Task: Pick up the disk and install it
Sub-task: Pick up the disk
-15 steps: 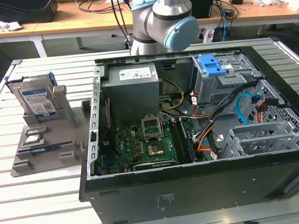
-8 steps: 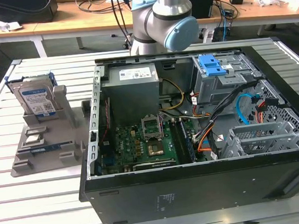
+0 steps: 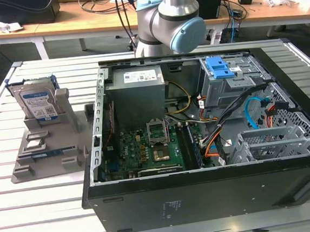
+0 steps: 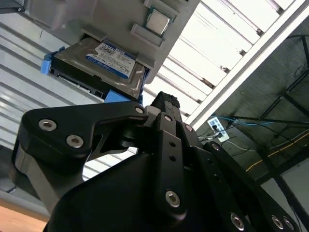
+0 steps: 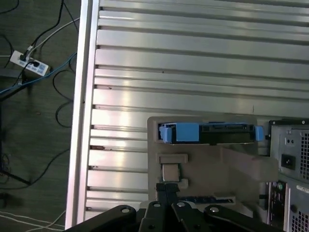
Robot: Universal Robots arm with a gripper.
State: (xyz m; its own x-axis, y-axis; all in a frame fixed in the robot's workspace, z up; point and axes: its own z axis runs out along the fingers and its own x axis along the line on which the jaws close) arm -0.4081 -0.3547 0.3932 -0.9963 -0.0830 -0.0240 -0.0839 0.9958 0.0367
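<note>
Object: the disk [image 3: 38, 101], a flat, rectangular silver hard drive.
Label: a white-and-blue sticker with barcodes covers much of its broad face, as seen in the exterior view and the second wrist view [image 4: 104, 65].
Frame: bright blue plastic runs along its edges, with blue tabs at the corners.
Pose: standing on edge and tilted slightly back. The first wrist view [image 5: 207, 133] shows it edge-on.
Place: it rests in a slot of the grey holder [image 3: 48, 141] on the slatted metal table [image 3: 38, 213]. This is at the exterior view's left, apart from the open computer case [image 3: 216, 192].
</note>
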